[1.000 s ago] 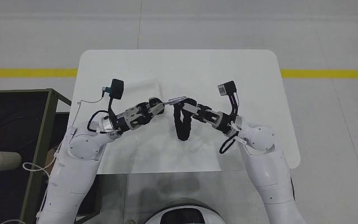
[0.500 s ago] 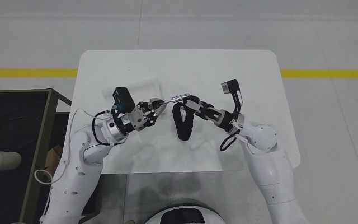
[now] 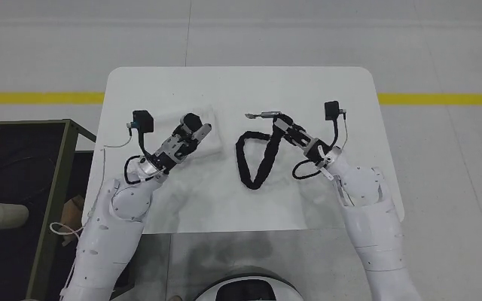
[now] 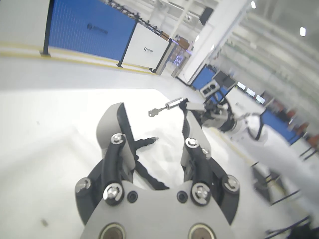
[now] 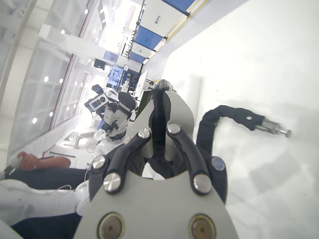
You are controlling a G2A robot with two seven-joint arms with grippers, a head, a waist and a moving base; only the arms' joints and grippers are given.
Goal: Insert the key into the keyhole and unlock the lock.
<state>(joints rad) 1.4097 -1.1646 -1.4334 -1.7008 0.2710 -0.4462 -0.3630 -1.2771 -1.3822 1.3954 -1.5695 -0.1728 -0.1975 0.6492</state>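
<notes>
My right gripper (image 3: 280,123) (image 5: 160,93) is shut on the black cable lock (image 3: 252,162) just behind its silver cylinder (image 4: 174,103), held above the table's middle. The key (image 3: 254,116) (image 4: 154,111) sticks out of the cylinder toward my left side. The cable's free end with its metal pin (image 5: 271,126) (image 4: 149,140) lies loose on the table, apart from the cylinder. My left gripper (image 3: 197,126) (image 4: 154,125) stands open with nothing between its fingers, left of the key and apart from it, above a white pad (image 3: 213,120).
The white table (image 3: 339,83) has bare room at the far side and to the right. A dark cabinet (image 3: 30,188) stands off the table's left edge.
My left gripper has let go of the key, opened and drawn back to the left. The right gripper has carried the lock, with the key in it, right and farther away. The cable's pin end lies loose on the table.
</notes>
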